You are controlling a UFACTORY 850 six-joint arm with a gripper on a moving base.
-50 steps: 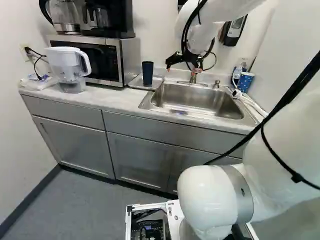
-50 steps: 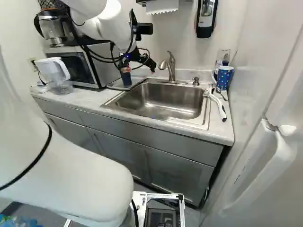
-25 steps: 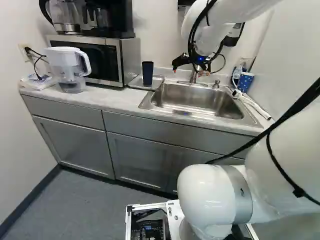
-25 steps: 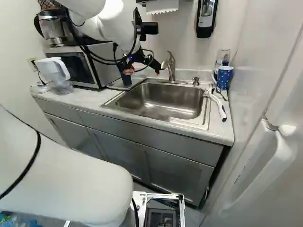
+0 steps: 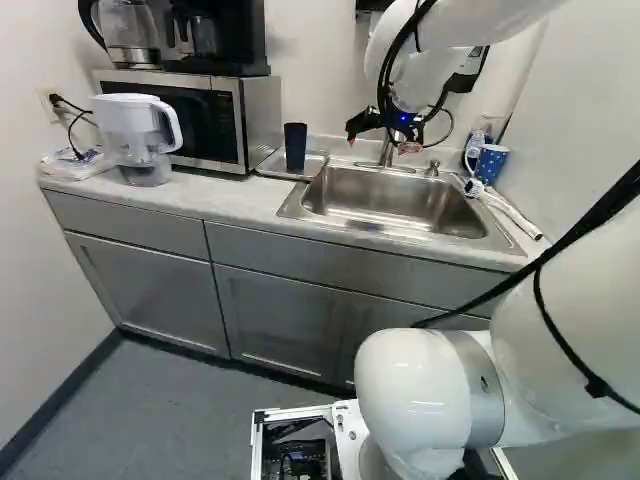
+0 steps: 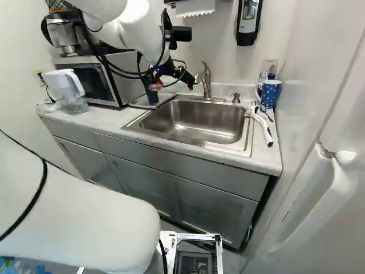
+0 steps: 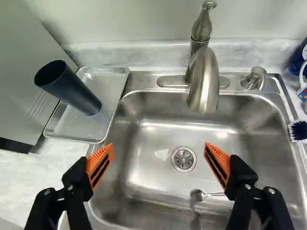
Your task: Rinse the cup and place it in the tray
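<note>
Cup of dark navy, tall, tapered and handleless, stands upright on the shallow silver metal tray, just beside the stainless steel sink. The 2 black fingers with orange pads are spread wide, nothing between them, above the sink. No water shows under the brushed metal faucet, and whether the cup is wet cannot be told.

With the cup unheld, the likely step is to fetch it for rinsing; if it has been rinsed, only backing clear remains. To fetch it well, the arm should swing over the tray at a height that clears the rim, bring 1 finger to each side of the cup and close around its middle, square to the wall. The smooth taper could slip if pinched too high, and a sideways nudge could topple it. The silver and black microwave stands close by, so a slow approach from the sink side seems safer. Under the faucet, the mouth should face the spout, clear of the metal.
</note>
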